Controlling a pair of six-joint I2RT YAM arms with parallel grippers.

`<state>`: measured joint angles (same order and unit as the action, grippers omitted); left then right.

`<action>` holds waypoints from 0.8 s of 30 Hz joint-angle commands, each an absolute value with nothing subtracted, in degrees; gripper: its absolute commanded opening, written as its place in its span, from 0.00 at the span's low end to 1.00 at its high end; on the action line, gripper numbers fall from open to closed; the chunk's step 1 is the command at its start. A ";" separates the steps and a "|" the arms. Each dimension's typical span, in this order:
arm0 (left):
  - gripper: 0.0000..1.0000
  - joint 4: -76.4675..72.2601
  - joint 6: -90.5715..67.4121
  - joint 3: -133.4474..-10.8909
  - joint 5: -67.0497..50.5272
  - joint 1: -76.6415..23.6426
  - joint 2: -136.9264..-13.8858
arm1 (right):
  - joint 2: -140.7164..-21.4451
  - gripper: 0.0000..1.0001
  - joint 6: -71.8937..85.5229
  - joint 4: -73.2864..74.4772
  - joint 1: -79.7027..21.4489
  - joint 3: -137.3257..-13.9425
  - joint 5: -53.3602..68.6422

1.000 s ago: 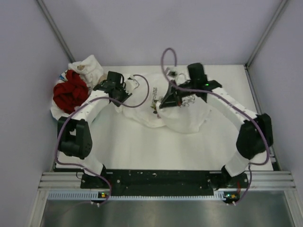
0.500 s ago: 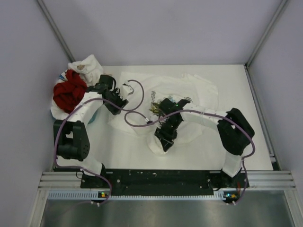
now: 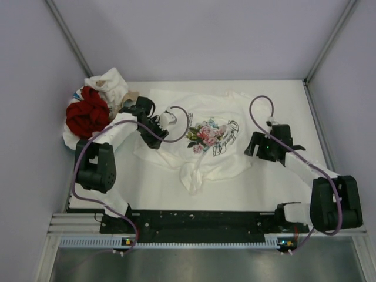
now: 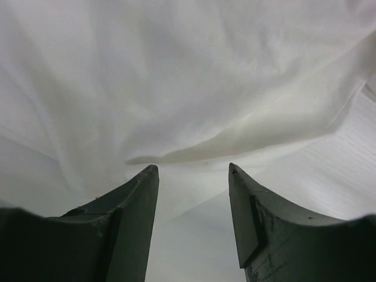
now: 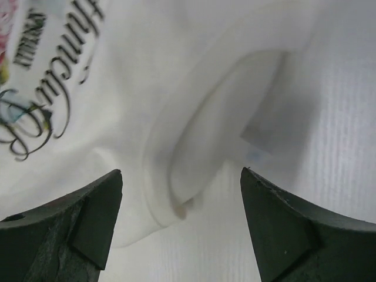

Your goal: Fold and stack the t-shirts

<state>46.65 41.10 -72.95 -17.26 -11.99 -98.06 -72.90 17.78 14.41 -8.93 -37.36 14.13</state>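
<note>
Shirt in work: the white short-sleeved cloth t-shirt with a pink-green floral chest print (image 3: 208, 132) lies print-up in the middle of the overhead frame on the white table (image 3: 147, 188). Its lower hem is bunched into a twisted tail at lower centre.
Waiting pile: crumpled deep red and white t-shirts (image 3: 88, 111) are heaped at upper left, just beside the spread shirt's left sleeve.
Left gripper (image 4: 192, 168): its fingers are partly apart and hold nothing. It sits at the shirt's left edge, with a raised cloth fold just ahead of the tips.
Right gripper (image 5: 182, 171): its fingers are spread wide and empty. It is at the shirt's right edge, above a curled sleeve fold and bare table.
Step judged: flattening the shirt before the first fold.
Doing it well: each gripper should pinch only the top layer at an outer edge and draw outward evenly, and the bunched hem needs smoothing too.
Risk: grabbing both layers, or pulling one side harder, would probably skew the print and drag the shirt toward the pile.
</note>
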 commanded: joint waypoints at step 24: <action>0.53 50.10 47.81 -73.92 -22.42 -14.15 -95.89 | -109.71 0.51 20.22 21.27 -0.26 -96.71 18.12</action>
